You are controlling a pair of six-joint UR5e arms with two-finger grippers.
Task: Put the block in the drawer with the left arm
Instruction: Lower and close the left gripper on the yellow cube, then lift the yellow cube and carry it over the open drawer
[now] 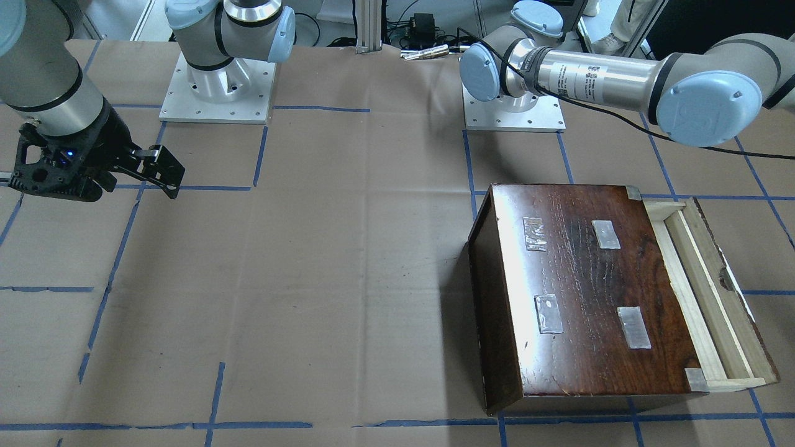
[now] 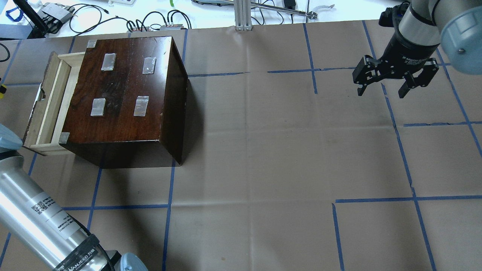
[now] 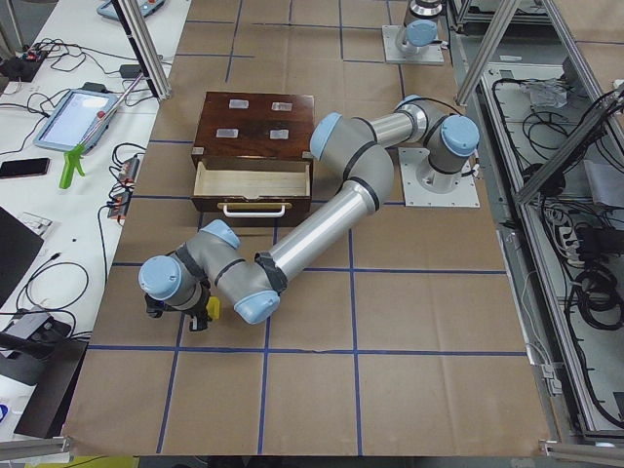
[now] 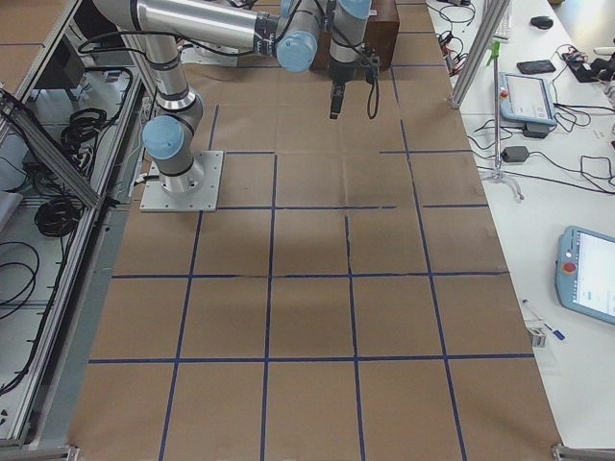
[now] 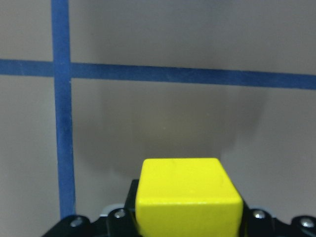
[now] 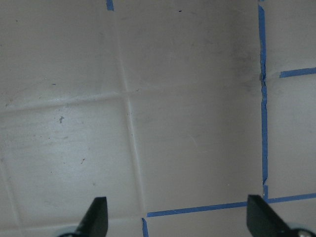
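Here, fingers of the left gripper [image 3: 200,310] clamp the yellow block [image 5: 187,197] above the table [image 2: 263,150], well apart from the pulled-out drawer [image 3: 252,180] of the dark box [image 2: 124,94]; a "WANJEED" strap [image 2: 80,257] wraps the left arm [image 2: 34,214], and the right gripper [image 2: 382,89] hangs spread wide.

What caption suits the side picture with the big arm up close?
The left arm reaches low over the table, the block at its tip, the drawer open beyond.
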